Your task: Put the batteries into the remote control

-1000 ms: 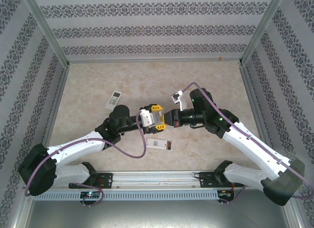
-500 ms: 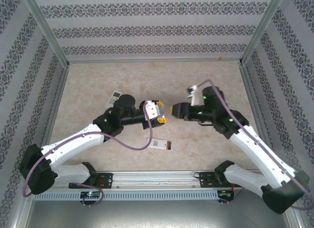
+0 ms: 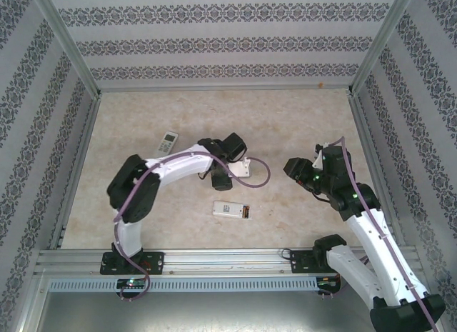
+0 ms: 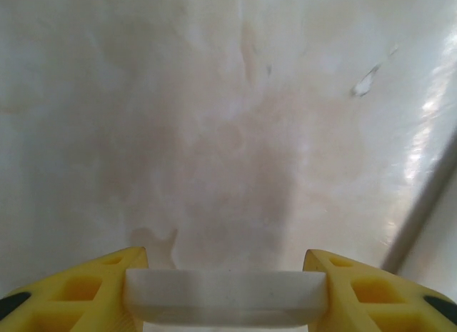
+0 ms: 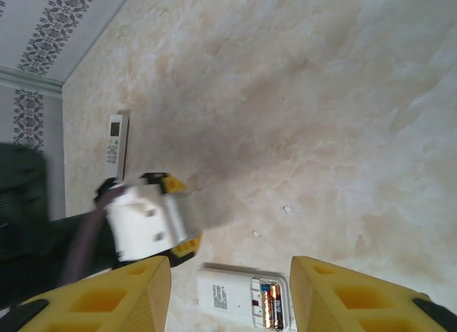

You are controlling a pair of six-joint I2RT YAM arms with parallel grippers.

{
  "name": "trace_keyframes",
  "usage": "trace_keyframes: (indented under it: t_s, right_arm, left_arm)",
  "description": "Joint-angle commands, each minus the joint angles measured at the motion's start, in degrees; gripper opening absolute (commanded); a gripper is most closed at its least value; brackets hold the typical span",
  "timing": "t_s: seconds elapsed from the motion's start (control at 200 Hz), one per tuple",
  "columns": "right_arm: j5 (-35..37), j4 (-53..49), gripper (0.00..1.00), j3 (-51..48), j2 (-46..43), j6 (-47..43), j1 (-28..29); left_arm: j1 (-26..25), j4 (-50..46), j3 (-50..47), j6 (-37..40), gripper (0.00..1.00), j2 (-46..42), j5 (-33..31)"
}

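Step in hand: looks like the closing-up stage. The remote [image 5: 232,296] lies flat on the table [image 3: 300,125] toward the front edge, between the 2 arms. Its compartment is open at the right end w/ two batteries [image 5: 270,308] lying side by side inside — seated, as far as I can tell. The left gripper [image 4: 226,264] is clamped on a flat white cover [image 4: 227,296], prob. the battery lid, held above bare table just behind the remote. The right gripper [image 5: 230,269] stands part open w/ nothing between its fingers, off to the right & well apart from the remote. A 2nd remote [image 3: 167,141] sits further back on the left. Next move, I'd judge: set the white cover down on the bare table behind the remote & let go of it — the right gripper may then go to it.
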Motion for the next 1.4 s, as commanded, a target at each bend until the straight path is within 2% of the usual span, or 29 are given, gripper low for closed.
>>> trace_keyframes:
  t_s: [0.0,0.08,0.17,0.275,0.415,0.52,0.584,0.644,0.734,0.799,0.869,0.954,1.044,1.174,1.394]
  right_arm:
    - [-2.23,-0.1,0.5,-1.83,-0.64,-0.01,-0.28]
    - [-3.35,-0.01,0.53,-2.18,-0.42,-0.37,-0.24]
    - [-4.47,-0.42,0.58,-1.54,-0.14,-1.63,-0.24]
    - [-4.68,-1.19,0.64,-0.11,0.55,-3.55,-0.3]
    - [-4.33,-1.45,0.66,3.2,3.46,-7.01,-0.28]
    - [-4.57,-0.18,0.67,6.96,6.33,-12.73,0.29]
    - [-1.86,0.67,0.71,9.67,8.16,-19.44,2.65]
    - [2.9,1.27,0.71,12.05,10.38,-26.94,6.55]
    - [9.94,3.02,0.72,14.75,15.09,-38.57,13.64]
    - [12.31,4.54,0.72,16.17,19.21,-47.26,18.43]
    - [14.11,4.64,0.74,17.98,24.5,-54.96,22.28]
    - [14.5,1.72,0.75,21.51,32.04,-61.8,24.83]
    - [12.1,-2.8,0.78,26.21,40.41,-65.68,25.66]
    - [9.01,-7.02,0.86,32.98,51.93,-65.72,26.02]
    - [10.74,-13.02,0.91,43.36,68.3,-66.26,27.03]
  left_arm:
    - [-0.16,-3.46,4.04,4.34,0.39,3.97,-2.83]
    - [-0.08,-2.71,5.6,5.67,0.42,7.28,-2.84]
    - [0.01,-1.91,6.38,6.34,0.52,9.13,-2.18]
    - [0.01,-2.35,7.31,6.2,0.71,8.95,-0.8]
    - [0.35,0.13,4.77,5.72,0.89,3.08,3.68]
    - [1.94,6.37,-0.93,2.23,1.0,-6.59,11.51]
    - [4.52,12.89,-6.64,-2.96,1.0,-14.68,17.98]
    - [8.31,21.78,-13.31,-11.15,1.0,-23.32,23.77]
    - [15.27,35.18,-23.99,-29.56,1.0,-35.67,30.31]
    - [20.06,42.38,-30.39,-43.08,1.0,-42.81,33.29]
    - [23.1,43.32,-35.22,-56.1,1.0,-48.68,32.08]
    - [26.06,38.46,-38.44,-65.84,1.0,-53.52,31.48]
    - [28.07,35.27,-42.42,-72.46,1.0,-57.45,32.9]
    - [28.66,38.06,-48.96,-79.24,1.0,-62.02,36.81]
    - [28.87,37.28,-53.36,-81.74,1.0,-66.42,37.07]
